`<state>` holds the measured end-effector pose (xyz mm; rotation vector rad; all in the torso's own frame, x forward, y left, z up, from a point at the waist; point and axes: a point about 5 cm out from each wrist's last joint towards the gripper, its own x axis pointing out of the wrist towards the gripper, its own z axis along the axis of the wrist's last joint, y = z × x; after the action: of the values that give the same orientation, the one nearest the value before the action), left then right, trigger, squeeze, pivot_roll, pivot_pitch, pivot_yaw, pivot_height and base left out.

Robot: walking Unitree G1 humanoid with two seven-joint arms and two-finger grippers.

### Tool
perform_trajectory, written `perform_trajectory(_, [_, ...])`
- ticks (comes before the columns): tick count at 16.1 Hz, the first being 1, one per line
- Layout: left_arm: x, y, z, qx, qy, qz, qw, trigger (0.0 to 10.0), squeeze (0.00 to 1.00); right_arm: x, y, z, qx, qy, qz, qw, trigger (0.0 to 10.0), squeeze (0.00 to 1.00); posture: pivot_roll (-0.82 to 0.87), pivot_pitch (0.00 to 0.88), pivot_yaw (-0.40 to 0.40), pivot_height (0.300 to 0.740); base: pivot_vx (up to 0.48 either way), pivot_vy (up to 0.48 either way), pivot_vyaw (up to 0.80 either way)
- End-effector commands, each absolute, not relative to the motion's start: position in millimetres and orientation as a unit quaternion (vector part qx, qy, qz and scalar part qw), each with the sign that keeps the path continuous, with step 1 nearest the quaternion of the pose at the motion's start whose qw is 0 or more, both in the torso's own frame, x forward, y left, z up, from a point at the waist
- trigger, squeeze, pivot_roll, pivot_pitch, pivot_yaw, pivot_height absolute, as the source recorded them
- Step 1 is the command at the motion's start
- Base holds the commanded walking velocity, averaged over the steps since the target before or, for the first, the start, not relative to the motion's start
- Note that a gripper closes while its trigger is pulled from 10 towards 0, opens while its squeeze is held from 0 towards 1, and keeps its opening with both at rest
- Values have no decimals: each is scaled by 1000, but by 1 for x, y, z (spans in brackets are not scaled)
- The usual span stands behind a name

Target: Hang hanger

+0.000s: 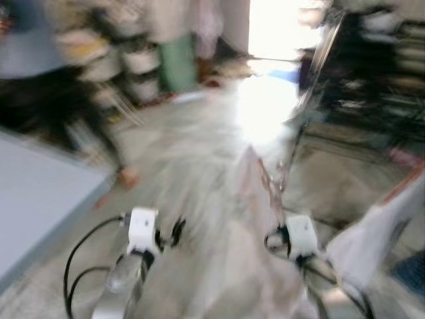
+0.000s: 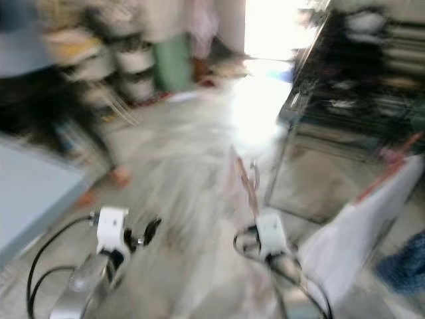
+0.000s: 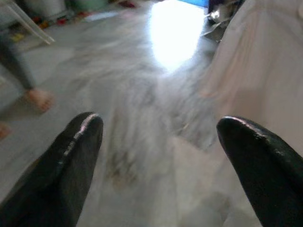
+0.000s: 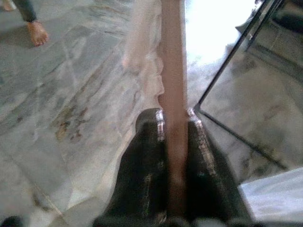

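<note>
My right gripper is shut on the reddish-brown bar of a hanger, which stands up between its fingers. A pale garment hangs from the hanger and drapes down in front of me. In the blurred head views the hanger rises above my right gripper. A dark metal rack stands just to the right of it. My left gripper is open over the bare floor, holding nothing, and sits low on the left.
A person's legs and bare foot are on the left. A grey-blue surface fills the near left. A white cloth hangs at the right. Bright light comes from a doorway ahead over the marble floor.
</note>
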<state>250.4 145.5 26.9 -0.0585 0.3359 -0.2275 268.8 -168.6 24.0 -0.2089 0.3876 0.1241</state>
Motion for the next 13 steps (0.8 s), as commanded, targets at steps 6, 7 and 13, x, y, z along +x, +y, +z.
perform_trajectory(6, [255,148,30,-19,157,-130,979,10000,0,274,-168,32,-109,170,48,978,10000,0,-72,0,64,740,-191,0,0])
perform_trajectory(7, [255,150,30,-36,152,-130,979,10000,0,274,-170,32,-115,171,41,978,10000,0,-73,0,65,740,0,0,0])
perform_trajectory(13, [257,144,30,-50,143,-141,978,10000,0,275,-163,31,-116,174,66,976,10000,0,-71,0,56,740,0,0,0])
